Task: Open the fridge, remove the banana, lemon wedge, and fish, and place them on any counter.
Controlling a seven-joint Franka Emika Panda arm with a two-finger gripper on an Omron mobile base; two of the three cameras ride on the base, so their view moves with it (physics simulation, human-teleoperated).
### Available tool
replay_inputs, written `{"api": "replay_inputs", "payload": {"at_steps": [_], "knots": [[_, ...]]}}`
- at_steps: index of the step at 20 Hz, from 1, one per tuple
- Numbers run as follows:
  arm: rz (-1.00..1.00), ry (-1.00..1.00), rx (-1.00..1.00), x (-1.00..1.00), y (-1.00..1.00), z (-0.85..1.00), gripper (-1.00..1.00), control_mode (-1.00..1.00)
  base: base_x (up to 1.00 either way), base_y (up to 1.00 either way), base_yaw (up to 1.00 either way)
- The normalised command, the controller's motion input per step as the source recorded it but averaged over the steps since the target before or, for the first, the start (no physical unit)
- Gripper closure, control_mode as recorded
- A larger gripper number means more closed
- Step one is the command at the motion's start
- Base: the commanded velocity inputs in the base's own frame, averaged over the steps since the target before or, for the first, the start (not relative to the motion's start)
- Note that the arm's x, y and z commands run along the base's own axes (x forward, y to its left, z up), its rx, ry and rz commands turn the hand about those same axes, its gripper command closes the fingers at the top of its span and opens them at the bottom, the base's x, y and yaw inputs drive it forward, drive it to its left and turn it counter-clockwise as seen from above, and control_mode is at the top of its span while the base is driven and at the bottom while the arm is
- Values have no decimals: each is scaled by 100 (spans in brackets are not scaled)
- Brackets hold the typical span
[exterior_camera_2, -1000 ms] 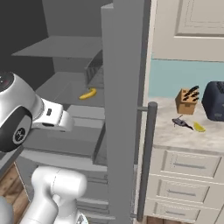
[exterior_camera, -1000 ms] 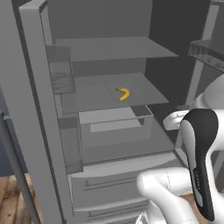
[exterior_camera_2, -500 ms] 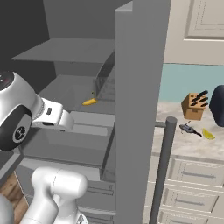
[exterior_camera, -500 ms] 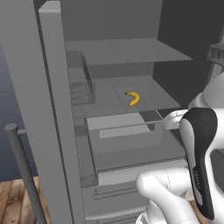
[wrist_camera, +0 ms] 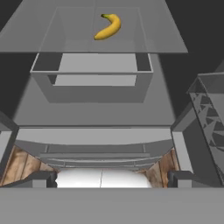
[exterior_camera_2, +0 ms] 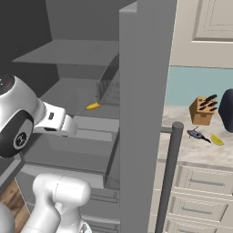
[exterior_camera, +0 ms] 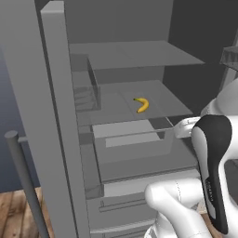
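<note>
From the left base view we see the fridge (exterior_camera: pixel 56 139) standing open, its left door swung out toward us with the long bar handle (exterior_camera: pixel 25 186) at the lower left. On the middle shelf (exterior_camera: pixel 116 100) lies the banana (exterior_camera: pixel 142 104), alone on the bare grey surface, with free room on every side of it and a clear drawer bin (exterior_camera: pixel 132 139) just below the shelf's front edge. A clear door bin sits on the inside of the left door to the banana's left, apart from it. The arm (exterior_camera: pixel 211 176) rises at the lower right, its wrist level with the drawer bin, well short of the banana.

In the right base view the open right door edge (exterior_camera_2: pixel 145 113) cuts the picture in two. Left of it we glimpse the banana (exterior_camera_2: pixel 93 106) past the wrist; right of it is what the other views lack: the table (exterior_camera_2: pixel 195 154) with a knife block (exterior_camera_2: pixel 202 110), the fish (exterior_camera_2: pixel 196 134) and, just beside it on the right, the lemon wedge (exterior_camera_2: pixel 217 140), both lying on the marbled top.

The hand view looks along the hand (wrist_camera: pixel 112 178), released, its two fingertips (wrist_camera: pixel 41 179) spread wide with nothing between them. Ahead lie the lower drawers, then the drawer bin (wrist_camera: pixel 92 81), and beyond it the banana (wrist_camera: pixel 107 27) on the shelf near the top edge.
</note>
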Motion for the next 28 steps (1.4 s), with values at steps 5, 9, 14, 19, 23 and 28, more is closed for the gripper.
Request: {"api": "replay_inputs", "payload": {"at_steps": [5,9,14,19,23,28], "knots": [[0,2,0,1,0,-2,-100,-100,3,0,0],[0,2,0,47,1,-27,-100,-100,0,0,0],[0,0,0,75,0,-26,-100,-100,0,0,0],[0,0,0,73,0,-12,-100,-100,0,0,0],[-4,3,0,74,1,-1,-100,-100,0,0,0],[-5,4,0,64,6,0,-100,-100,0,0,0]]}}
